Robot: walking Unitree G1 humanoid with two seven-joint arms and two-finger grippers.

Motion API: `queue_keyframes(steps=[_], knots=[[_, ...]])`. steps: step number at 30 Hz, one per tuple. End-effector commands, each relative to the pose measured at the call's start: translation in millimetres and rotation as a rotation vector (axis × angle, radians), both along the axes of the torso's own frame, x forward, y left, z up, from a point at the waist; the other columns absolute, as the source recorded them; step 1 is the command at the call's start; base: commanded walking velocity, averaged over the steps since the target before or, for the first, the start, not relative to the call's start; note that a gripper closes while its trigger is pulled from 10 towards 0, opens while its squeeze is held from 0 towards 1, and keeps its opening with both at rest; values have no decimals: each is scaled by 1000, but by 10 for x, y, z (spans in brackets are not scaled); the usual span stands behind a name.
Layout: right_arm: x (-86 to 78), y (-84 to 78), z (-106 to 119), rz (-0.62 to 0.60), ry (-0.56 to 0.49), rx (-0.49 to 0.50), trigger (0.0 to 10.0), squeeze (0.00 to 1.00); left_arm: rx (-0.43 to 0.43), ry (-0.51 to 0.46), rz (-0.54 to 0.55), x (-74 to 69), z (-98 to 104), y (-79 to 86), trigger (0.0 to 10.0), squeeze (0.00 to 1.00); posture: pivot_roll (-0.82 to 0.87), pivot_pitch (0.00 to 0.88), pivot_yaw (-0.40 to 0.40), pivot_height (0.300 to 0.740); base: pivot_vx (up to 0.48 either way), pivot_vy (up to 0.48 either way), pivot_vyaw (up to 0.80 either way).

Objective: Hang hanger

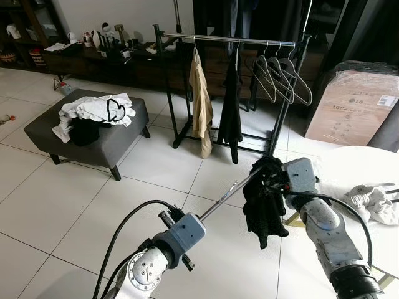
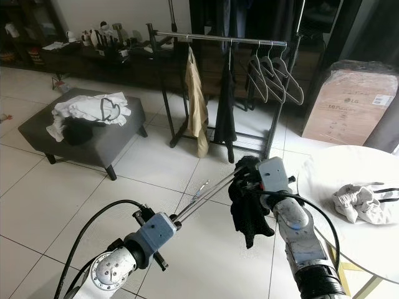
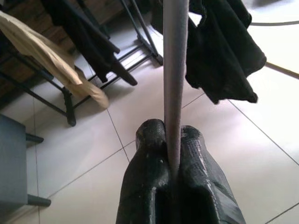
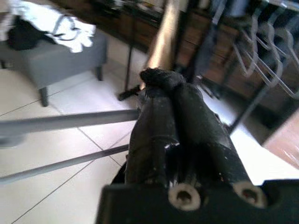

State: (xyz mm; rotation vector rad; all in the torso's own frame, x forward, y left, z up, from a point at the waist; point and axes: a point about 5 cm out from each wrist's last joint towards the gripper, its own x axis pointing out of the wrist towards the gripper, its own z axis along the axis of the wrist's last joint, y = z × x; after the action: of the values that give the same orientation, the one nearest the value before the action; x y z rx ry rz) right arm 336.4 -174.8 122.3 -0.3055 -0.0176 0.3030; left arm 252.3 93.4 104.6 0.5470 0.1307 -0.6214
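Both grippers clamped: left gripper (image 3: 174,154) on hanger (image 1: 227,194) w/ limp black garment (image 1: 265,205), right gripper (image 4: 161,86) on the garment.

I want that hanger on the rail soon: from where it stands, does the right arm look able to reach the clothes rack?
Probably not yet. The right gripper, shut on the black garment, sits short of the clothes rack, open tiled floor between.

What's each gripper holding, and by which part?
Left gripper: shut on the hanger arm. Right gripper: shut on the black garment.
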Motion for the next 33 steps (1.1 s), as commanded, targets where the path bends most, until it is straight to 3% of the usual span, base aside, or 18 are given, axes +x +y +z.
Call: queue_keyframes(steps=[1, 7, 12, 25, 33], knots=[[-37, 113, 56, 87, -27, -11, 0, 0, 17, 40, 14, 13, -51, 29, 10000, 0, -42, 91, 22, 740, 0, 0, 0], [-149, 277, -1, 246, 26, -52, 0, 0, 15, 56, 24, 26, -57, 24, 10000, 0, -44, 91, 23, 740, 0, 0, 0], [-292, 374, -75, 380, 98, -78, 0, 0, 17, 51, 101, 80, -41, 45, 10000, 0, -46, 92, 22, 740, 0, 0, 0], [-164, 254, 151, 232, -5, -26, 0, 0, -11, 312, 232, 45, -238, 154, 10000, 0, -45, 92, 25, 740, 0, 0, 0], [-102, 203, 184, 148, -27, -28, 0, 0, -37, 495, 189, -78, -299, 96, 10000, 0, -45, 90, 26, 740, 0, 0, 0]])
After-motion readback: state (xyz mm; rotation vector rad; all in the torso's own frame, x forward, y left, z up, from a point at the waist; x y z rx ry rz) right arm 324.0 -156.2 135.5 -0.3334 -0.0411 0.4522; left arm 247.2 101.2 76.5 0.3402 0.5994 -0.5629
